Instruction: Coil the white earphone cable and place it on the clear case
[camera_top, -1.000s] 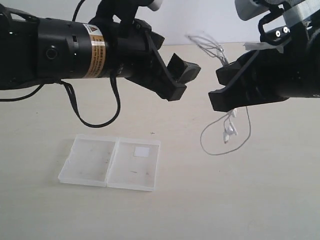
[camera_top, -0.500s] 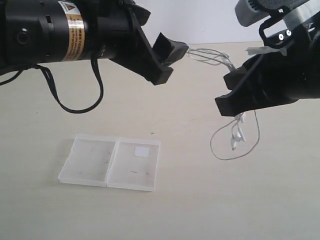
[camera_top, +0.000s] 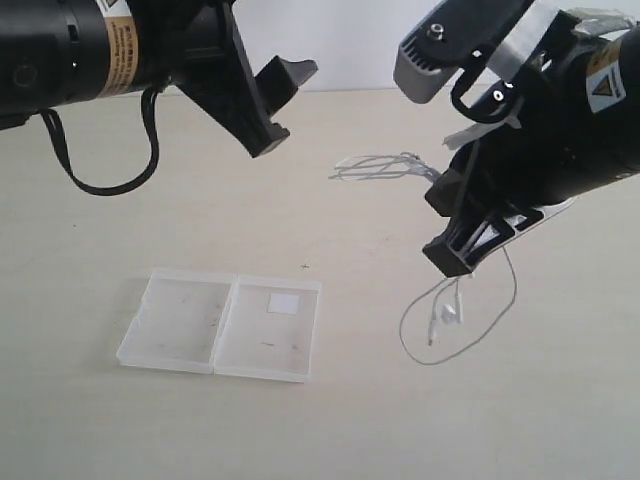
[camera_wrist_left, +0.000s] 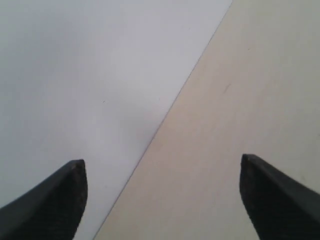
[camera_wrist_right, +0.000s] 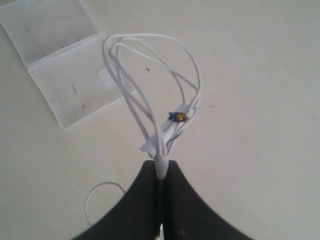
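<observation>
**Coil in transit**

The right end effector (camera_wrist_right: 160, 169), pressed together, is pinching the looped white earphone cable (camera_top: 385, 167) above the surface (camera_top: 330, 430), right of the clear case (camera_top: 220, 325). The left end effector (camera_wrist_left: 161, 170) is hovering spread and empty. The next move probably calls for carrying the coil leftward onto the case.
</observation>
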